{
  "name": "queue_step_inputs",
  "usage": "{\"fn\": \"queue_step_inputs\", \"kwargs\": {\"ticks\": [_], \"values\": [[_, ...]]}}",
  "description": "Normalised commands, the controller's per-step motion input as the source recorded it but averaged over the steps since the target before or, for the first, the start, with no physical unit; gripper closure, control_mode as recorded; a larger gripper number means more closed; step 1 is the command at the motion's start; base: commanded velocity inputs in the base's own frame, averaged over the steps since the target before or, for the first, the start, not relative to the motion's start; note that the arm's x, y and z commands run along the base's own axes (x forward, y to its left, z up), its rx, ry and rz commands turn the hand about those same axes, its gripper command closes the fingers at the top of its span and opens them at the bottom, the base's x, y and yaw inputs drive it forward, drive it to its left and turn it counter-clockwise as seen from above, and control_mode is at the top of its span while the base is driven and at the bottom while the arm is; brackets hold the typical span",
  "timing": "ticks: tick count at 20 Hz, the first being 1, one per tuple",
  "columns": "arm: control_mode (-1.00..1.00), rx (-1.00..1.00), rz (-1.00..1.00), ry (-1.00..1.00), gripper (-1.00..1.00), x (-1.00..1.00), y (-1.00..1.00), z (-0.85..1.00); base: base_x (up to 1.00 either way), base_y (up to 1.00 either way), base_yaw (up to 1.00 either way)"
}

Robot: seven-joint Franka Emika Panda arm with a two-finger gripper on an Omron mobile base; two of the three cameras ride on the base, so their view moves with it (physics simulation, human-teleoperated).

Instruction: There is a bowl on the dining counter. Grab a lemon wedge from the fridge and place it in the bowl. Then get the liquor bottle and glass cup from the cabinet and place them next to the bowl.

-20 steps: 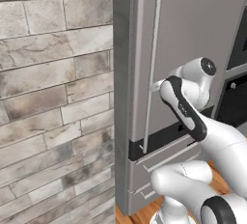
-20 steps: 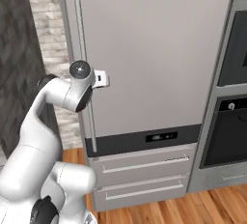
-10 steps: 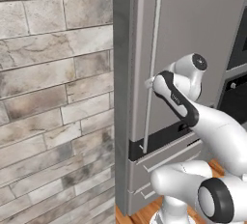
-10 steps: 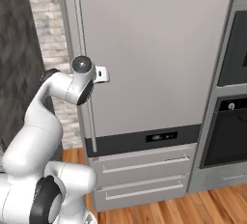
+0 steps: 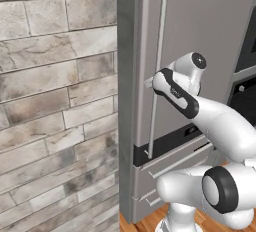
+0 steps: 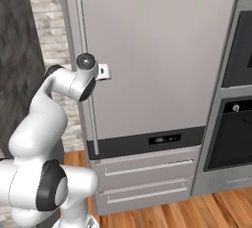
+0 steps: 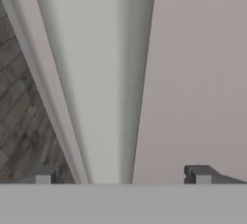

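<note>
Hand view: fridge handle (image 7: pixel 103 121) between end effector (image 7: pixel 120 175) fingertips

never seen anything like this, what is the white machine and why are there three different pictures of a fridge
The white machine is a robot arm on a base that drives, in a computer-rendered kitchen. Two pictures come from cameras riding on the base, behind the arm to its left and to its right, so they show the same fridge from two sides. The third is from a camera on the hand, looking along the gripper. The gripper is open and holds nothing; its fingertips stand either side of the fridge's long vertical handle. The door is shut. An oven stands to the fridge's right, a brick wall to its left.
</note>
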Motion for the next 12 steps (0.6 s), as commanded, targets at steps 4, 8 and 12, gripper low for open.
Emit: {"fn": "queue_step_inputs", "kwargs": {"ticks": [4,8,12], "values": [[-1.0,0.0,0.03,0.0,-1.0,0.47,0.12,-0.03,0.0,0.0,0.0],[-1.0,0.0,0.03,0.0,1.0,0.45,0.11,-0.07,0.0,0.0,0.0],[-1.0,0.0,0.01,0.02,1.0,0.13,0.02,-0.03,0.0,0.0,0.0]]}}
